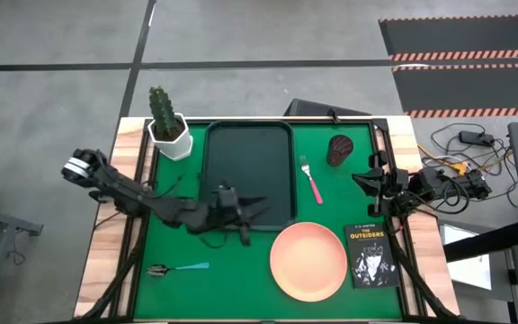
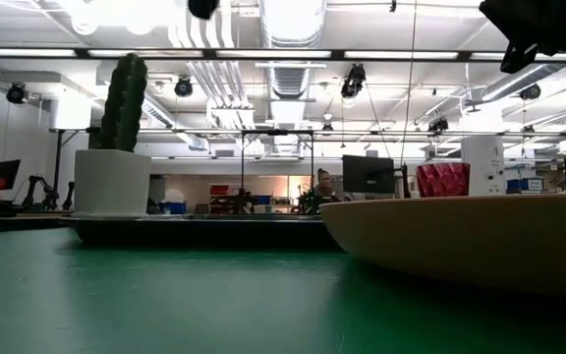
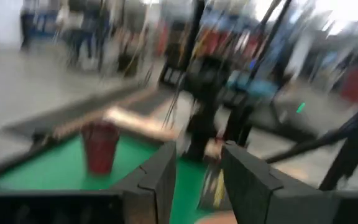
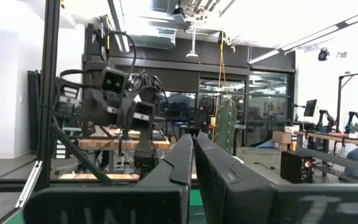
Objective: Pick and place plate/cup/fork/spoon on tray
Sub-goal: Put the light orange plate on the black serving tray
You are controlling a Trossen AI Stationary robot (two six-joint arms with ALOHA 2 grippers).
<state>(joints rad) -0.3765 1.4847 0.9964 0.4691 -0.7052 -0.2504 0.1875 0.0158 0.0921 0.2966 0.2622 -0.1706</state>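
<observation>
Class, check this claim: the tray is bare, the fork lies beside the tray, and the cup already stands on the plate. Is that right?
Not quite. In the high view the cup stands on the green mat, apart from the plate, which is bare. The tray is bare and the fork lies beside the tray, as stated.

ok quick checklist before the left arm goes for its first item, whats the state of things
1. Tray bare and ready to receive: ok, nothing lies in it.
2. Left gripper open and holding nothing: ok, its fingers stand apart over the tray's near right corner.
3. Right gripper out of the way: ok, shut and parked at the table's right edge.
4. Plate, cup, fork and spoon all on the green mat, none on the tray: ok.
5. Cactus pot clear of the tray: ok, beside its far left corner.
6. Book touching the plate: cannot tell, they lie very close.
</observation>
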